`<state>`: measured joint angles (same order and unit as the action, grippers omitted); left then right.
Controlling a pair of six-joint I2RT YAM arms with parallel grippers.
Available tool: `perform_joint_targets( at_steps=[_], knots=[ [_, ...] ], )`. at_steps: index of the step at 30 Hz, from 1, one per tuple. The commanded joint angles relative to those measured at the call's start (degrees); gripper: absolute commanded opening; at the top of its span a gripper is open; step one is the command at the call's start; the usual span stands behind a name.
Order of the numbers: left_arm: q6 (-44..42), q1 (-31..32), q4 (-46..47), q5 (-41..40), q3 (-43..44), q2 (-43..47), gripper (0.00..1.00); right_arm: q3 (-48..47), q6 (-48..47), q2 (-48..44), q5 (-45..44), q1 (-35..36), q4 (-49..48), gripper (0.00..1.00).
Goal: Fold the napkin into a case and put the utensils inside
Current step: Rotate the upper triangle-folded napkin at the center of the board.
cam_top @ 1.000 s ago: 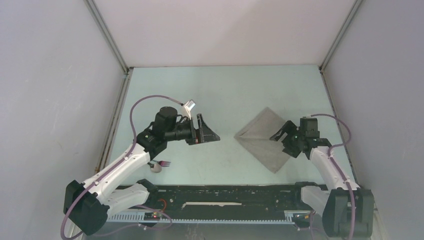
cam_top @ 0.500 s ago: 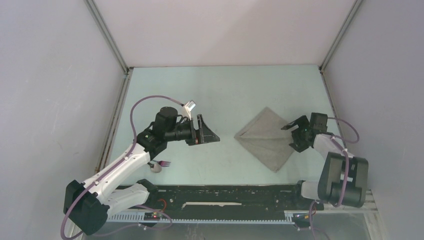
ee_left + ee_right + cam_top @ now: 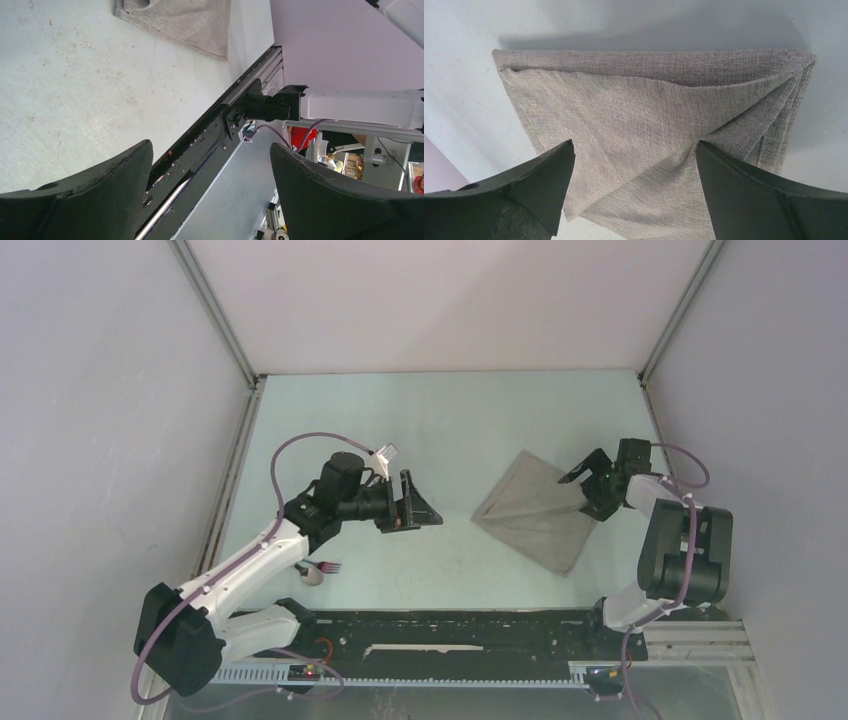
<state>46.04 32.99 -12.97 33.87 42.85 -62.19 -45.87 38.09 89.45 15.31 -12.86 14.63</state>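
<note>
As the right gripper [image 3: 585,492] lets go and draws back, the folded napkin [image 3: 533,520] lies on its own.
Lowest in the overhead frame, left of centre, the utensils [image 3: 320,571] lie untouched, fork tines pointing right. Above them the left gripper [image 3: 418,502] hovers released, jaws spread with nothing between. Right of centre the napkin rests flat on the table [image 3: 450,420], a layered, tapering shape, slightly turned from a second ago. At its upper-right edge the right gripper stands wide apart and empty, now higher in the frame. It seems just clear of the fabric, though that view is too small to be sure. Folding looks nearly done; loading the utensils remains.
</note>
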Motion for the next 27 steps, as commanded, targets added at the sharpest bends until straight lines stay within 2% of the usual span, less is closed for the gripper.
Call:
perform_joint_targets(
  at_steps=[1,4,8,12,17,22,27],
  knots=[
    [-0.69,0.56,2.27,2.32,1.84,-0.38,0.93,-4.28,-6.29,4.13,-6.58,-0.48,5.88,1.0],
    [-0.6,0.52,2.04,2.09,1.69,0.7,0.93,-5.15,-7.17,2.59,-9.15,-0.3,9.92,1.0],
    [-0.53,0.54,1.97,1.79,1.24,0.9,0.93,-4.24,-7.42,-4.85,-12.81,2.02,14.35,1.0],
    [-0.1,0.57,2.92,2.04,0.9,0.67,0.93,-2.13,-4.74,-8.45,-7.53,1.88,12.08,1.0],
    [0.12,0.55,2.89,2.08,0.92,1.61,0.93,-2.1,-1.85,-4.01,-2.56,0.33,6.43,1.0],
    [0.01,0.55,2.17,1.68,0.44,2.4,0.93,-4.77,-1.13,3.64,-2.41,0.34,2.66,1.0],
    [-0.36,0.53,1.37,0.99,0.88,2.56,0.93,-11.51,-5.69,12.59,-0.99,3.2,2.89,1.0]
  ],
)
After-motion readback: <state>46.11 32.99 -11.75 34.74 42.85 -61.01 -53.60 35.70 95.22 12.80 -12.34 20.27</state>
